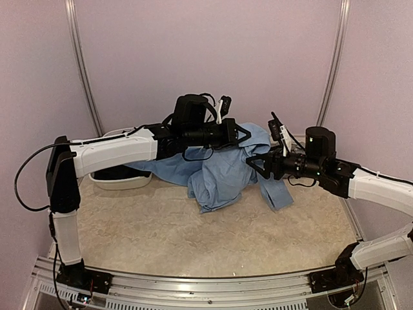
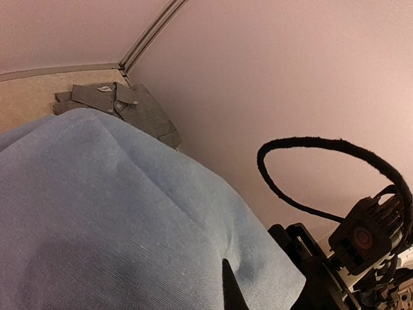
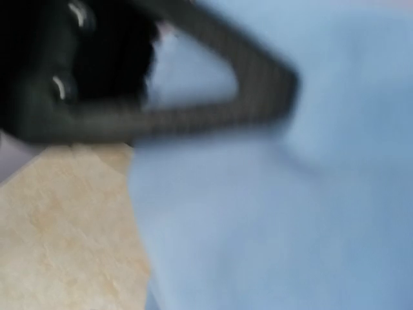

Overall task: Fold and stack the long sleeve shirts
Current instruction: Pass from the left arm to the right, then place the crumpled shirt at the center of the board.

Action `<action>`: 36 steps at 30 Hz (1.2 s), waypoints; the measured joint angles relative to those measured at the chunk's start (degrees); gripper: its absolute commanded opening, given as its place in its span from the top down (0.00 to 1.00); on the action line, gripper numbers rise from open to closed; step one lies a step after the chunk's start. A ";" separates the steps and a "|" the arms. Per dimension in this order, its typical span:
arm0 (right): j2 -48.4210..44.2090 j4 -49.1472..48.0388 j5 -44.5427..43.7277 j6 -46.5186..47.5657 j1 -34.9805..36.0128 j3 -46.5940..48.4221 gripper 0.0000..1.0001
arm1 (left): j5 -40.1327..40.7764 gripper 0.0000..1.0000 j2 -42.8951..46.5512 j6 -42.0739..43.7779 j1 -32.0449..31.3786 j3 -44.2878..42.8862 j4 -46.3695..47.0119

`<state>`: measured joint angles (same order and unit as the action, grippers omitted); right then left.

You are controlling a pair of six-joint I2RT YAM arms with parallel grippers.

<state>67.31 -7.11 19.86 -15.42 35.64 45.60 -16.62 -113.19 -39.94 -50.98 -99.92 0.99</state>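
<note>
- Left gripper (image 1: pixel 244 134) — jaws together, clamped on a raised fold of the light blue shirt (image 1: pixel 222 174). It is held above the far middle of the table (image 1: pixel 161 232).
- Left wrist view: the blue cloth drapes over the gripper and hides its fingers. It fills the left and lower parts of the picture.
- Right gripper (image 1: pixel 253 164) — just right of the bunched shirt, pointing left into it. In the overhead view its fingers stand apart. Whether cloth lies between them cannot be told.
- Right wrist view: blurred. One dark finger (image 3: pixel 193 116) lies across blue cloth, with bare table surface showing at the lower left.
- Light blue shirt: crumpled, not folded. Its upper part hangs from the left gripper, and the rest trails on the table to the left and right, with one end lying near the right arm.
- Grey shirt (image 2: pixel 119 103): folded flat, collar up, at the far edge of the table against the wall. It shows clearly only in the left wrist view, beyond the blue cloth.
- White tub (image 1: pixel 126 179): at the far left of the table, partly hidden behind the left arm.
</note>
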 measured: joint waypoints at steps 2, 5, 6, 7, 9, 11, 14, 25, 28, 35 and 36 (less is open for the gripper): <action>0.79 -0.85 0.74 0.24 0.04 0.57 0.45 | -0.48 1.00 0.00 -0.57 -0.13 0.42 0.26; 2.01 -1.55 1.36 0.26 0.11 0.61 0.53 | -1.20 1.00 0.00 -1.01 -0.24 0.46 0.85; 2.27 -1.66 1.36 0.15 0.11 0.57 0.56 | -1.31 1.00 0.00 -1.09 -0.28 0.46 1.16; 2.40 -1.90 1.38 -0.15 0.11 0.39 0.57 | -1.42 1.00 0.00 -1.16 -0.28 0.46 1.25; 2.40 -2.29 1.53 -0.46 0.11 0.02 0.59 | -1.49 1.00 0.00 -1.20 -0.28 0.46 1.40; 2.40 -2.64 1.53 -0.72 0.11 -0.48 0.59 | -1.49 1.00 0.00 -1.22 -0.28 0.46 1.55; 2.32 -2.71 1.46 -0.96 0.11 -1.18 0.69 | -1.49 0.99 0.02 -1.22 -0.28 0.46 1.62; 0.81 -1.68 -3.93 -1.53 0.24 -2.01 1.00 | -1.62 0.94 1.31 -2.03 -0.28 2.86 3.76; -0.20 1.36 -6.05 -1.03 0.26 -1.05 1.00 | -1.62 0.81 2.86 -2.21 -0.35 5.42 5.35; -4.83 14.62 -11.72 -3.74 -0.83 4.20 1.00 | -3.41 0.13 3.74 0.59 -0.04 4.37 5.84; -5.31 16.87 -13.00 -4.20 -1.79 5.53 1.00 | -3.98 0.03 3.74 1.14 0.28 3.91 5.77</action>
<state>62.00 9.76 6.85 -19.62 33.85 51.13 -20.60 -109.45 -38.81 -50.70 -96.01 6.76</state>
